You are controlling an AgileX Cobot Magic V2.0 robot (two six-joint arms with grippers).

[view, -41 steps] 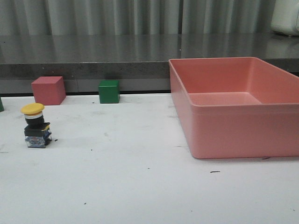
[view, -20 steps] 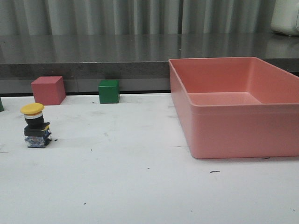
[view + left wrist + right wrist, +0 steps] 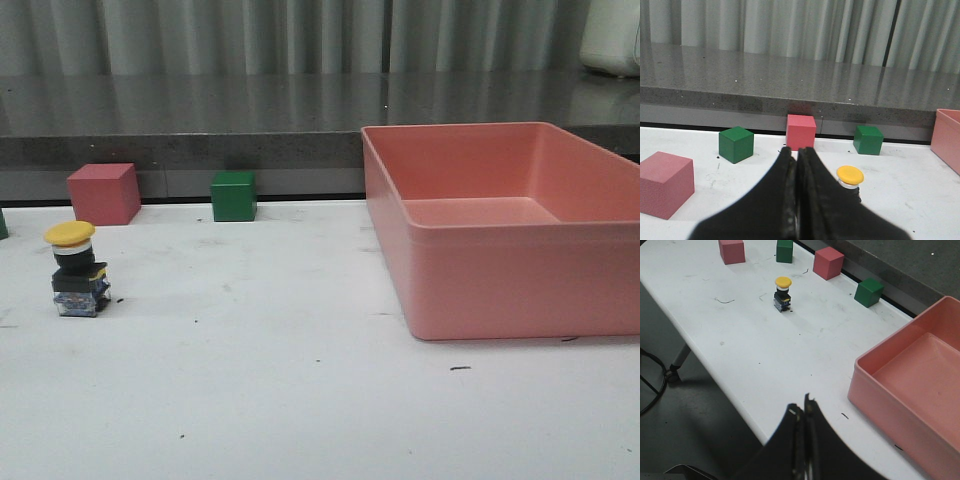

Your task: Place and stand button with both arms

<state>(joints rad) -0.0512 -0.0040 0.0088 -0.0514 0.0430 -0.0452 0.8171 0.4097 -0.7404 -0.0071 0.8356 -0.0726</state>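
Left claw (image 3: 797,165) closed, empty; button (image 3: 849,177) upright just beside. Right claw (image 3: 803,415) closed, far off.

Button (image 3: 77,268) upright on white table, yellow cap up, black-blue base down.

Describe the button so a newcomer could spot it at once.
Start at the big pink bin on the table's right side, then look across to the far left. The button stands upright there, in front of the pink cube; unlike the cubes, it has a yellow mushroom cap.

Button (image 3: 850,176) base behind left hand (image 3: 797,165)
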